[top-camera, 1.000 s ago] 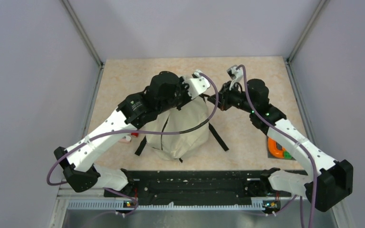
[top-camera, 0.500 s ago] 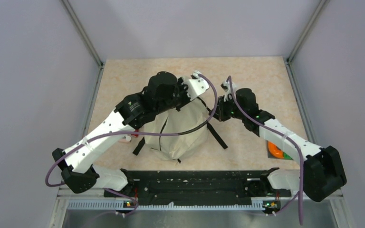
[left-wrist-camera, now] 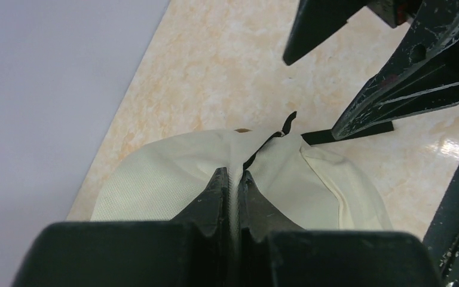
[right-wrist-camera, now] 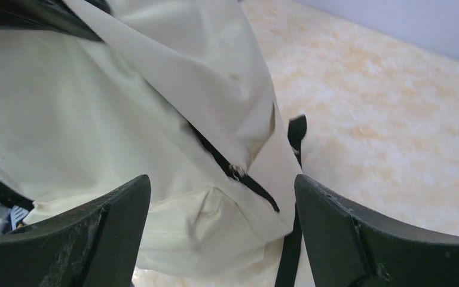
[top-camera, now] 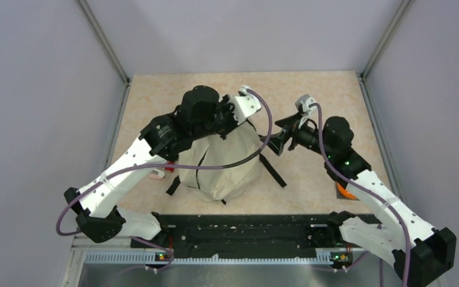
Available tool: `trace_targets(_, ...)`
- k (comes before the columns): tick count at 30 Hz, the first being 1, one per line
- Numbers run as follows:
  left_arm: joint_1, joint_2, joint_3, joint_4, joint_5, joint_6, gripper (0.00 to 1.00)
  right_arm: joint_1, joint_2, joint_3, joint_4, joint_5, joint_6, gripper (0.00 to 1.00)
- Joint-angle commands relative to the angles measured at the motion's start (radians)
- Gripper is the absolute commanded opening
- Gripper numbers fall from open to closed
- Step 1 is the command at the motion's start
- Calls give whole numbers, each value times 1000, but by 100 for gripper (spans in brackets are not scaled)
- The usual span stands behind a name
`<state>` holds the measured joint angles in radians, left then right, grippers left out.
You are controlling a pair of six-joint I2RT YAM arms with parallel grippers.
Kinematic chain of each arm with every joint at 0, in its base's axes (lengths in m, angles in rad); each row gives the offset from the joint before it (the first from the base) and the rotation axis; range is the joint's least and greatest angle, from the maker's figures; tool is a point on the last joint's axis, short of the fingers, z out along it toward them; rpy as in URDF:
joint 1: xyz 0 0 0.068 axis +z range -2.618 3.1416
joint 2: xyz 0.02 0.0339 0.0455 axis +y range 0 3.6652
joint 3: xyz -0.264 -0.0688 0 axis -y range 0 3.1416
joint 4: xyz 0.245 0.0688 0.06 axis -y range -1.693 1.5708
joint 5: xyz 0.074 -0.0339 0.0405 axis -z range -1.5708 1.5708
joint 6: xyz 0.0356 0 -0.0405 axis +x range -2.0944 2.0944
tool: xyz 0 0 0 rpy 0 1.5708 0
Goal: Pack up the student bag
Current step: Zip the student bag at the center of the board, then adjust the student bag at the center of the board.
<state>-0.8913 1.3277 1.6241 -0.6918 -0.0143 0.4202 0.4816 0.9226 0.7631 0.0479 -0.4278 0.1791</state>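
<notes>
The student bag (top-camera: 224, 170), cream fabric with black straps, stands mid-table. My left gripper (left-wrist-camera: 233, 179) is shut on a fold of cream fabric at the bag's top, with the cloth pinched flat between its fingers; from above it sits at the bag's upper edge (top-camera: 239, 121). My right gripper (top-camera: 280, 136) hangs open just right of the bag with nothing between its fingers. In the right wrist view the right gripper (right-wrist-camera: 221, 191) faces the bag's side (right-wrist-camera: 125, 119), where a black strap with a small metal buckle (right-wrist-camera: 236, 171) runs down. The bag's inside is hidden.
An orange and green object (top-camera: 348, 190) lies on the table at the right, partly under my right arm. A small pink and white item (top-camera: 158, 174) lies left of the bag. A black rail (top-camera: 245, 230) runs along the near edge. Grey walls close in on both sides.
My right gripper has opened but has barely moved, still near the bag's top. My left gripper keeps its pinch on the fabric and has barely moved.
</notes>
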Motion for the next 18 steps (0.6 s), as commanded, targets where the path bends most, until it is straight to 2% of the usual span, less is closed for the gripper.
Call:
trace_targets(1, 3, -16, 139, 99, 115, -23, 0, -8, 42, 87, 138, -199, -98, 88)
trace_targets(6, 4, -13, 179, 66, 174, -38, 0, -8, 143, 185, 152, -341, -173, 88)
trace_targets(10, 3, -7, 217, 55, 195, -46, 0, -3, 252, 274, 78, -522, -215, 86)
trace_targets(13, 5, 4, 248, 67, 215, -46, 0, 28, 277, 273, 52, -528, -233, 84)
trace_targets(15, 5, 23, 280, 75, 240, -46, 0, 52, 274, 276, 23, -486, -254, 74)
trace_targets(18, 9, 89, 361, 75, 265, -30, 0, 61, 240, 294, 26, -378, -220, 32)
